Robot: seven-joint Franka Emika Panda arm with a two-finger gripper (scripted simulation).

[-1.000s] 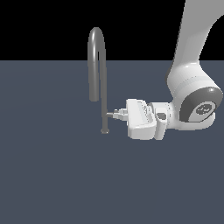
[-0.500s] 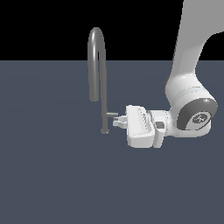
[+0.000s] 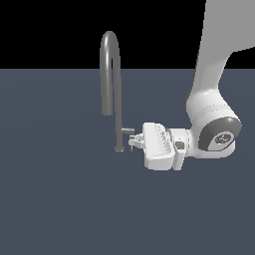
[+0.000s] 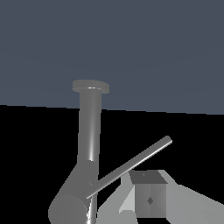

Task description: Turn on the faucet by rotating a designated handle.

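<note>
The faucet is a tall grey gooseneck with an inverted-U spout, a thin stem and a small round base. The handle is a short grey stub off the lower stem, on the exterior view's right. My gripper lies level, pointing at the stem, with its tips just under and against the handle stub. The jaws look shut with nothing between them. In the wrist view the handle's thin rod runs slantwise off the stem, just beside one of the fingers.
The faucet stands on a flat dark blue-grey floor. The white arm rises on the exterior view's right. Nothing else stands in view.
My hand has sunk a little and edged towards the stem. The handle stub sits at the same height as a second ago. The faucet itself has stayed put.
</note>
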